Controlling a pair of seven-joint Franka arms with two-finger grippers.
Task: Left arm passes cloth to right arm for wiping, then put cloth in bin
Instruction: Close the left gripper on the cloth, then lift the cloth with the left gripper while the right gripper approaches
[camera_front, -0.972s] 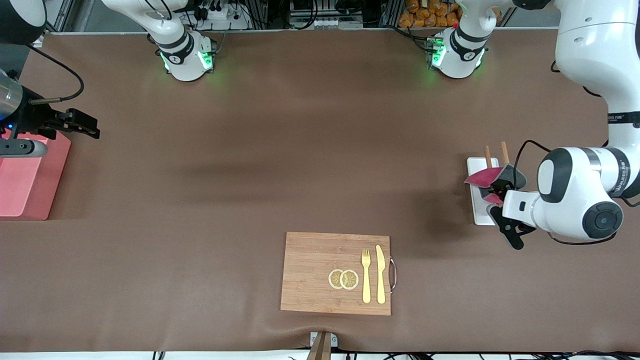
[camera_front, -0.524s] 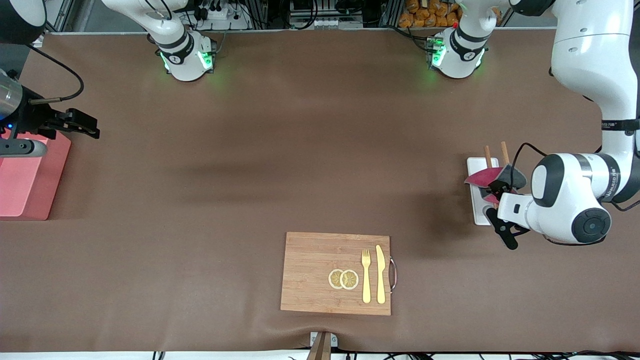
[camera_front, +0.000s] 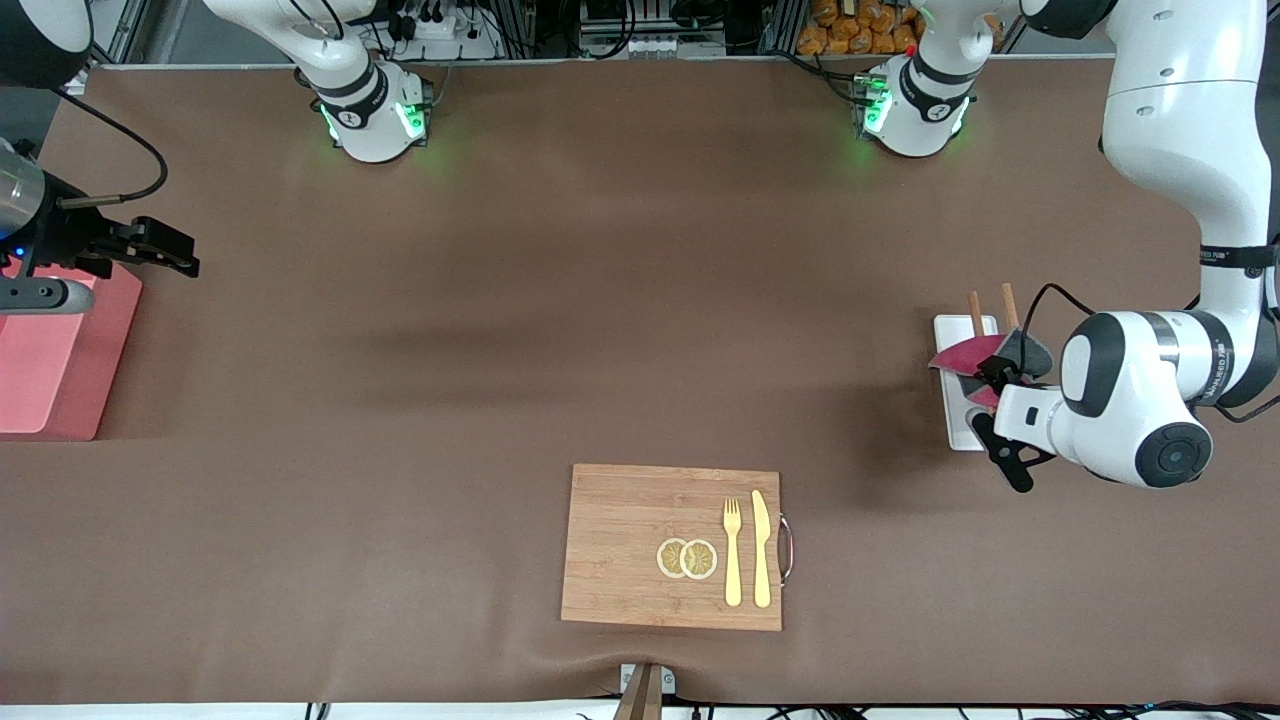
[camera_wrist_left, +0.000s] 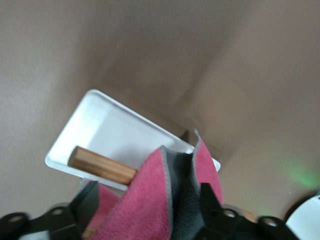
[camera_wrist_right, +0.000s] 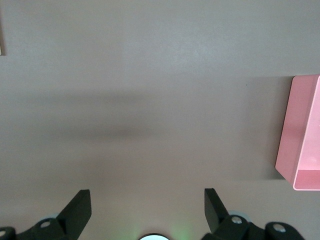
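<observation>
The cloth (camera_front: 972, 352), crimson-pink with a dark grey side, hangs on the wooden sticks between my left gripper's closing fingers, not yet held, just over the white tray (camera_front: 957, 428) at the left arm's end of the table. In the left wrist view the cloth (camera_wrist_left: 150, 200) fills the gap between the black fingers (camera_wrist_left: 209, 202) of my left gripper (camera_wrist_left: 147, 205). My right gripper (camera_front: 178, 258) hangs open and empty beside the pink bin (camera_front: 45, 365), which also shows in the right wrist view (camera_wrist_right: 305, 132). Its fingers (camera_wrist_right: 80, 206) stand wide apart over bare table, with the right gripper (camera_wrist_right: 146, 210) holding nothing.
Two wooden sticks (camera_front: 1008, 300) stand upright from the white tray, holding up the cloth; one shows in the left wrist view (camera_wrist_left: 102, 165) on the tray (camera_wrist_left: 105, 125). A wooden cutting board (camera_front: 620, 540) with fork, knife and two lemon slices lies near the front edge.
The left arm's wrist and forearm have shifted slightly toward the table's middle with the cloth still on the sticks over the tray, not yet gripped. The right arm has not moved.
</observation>
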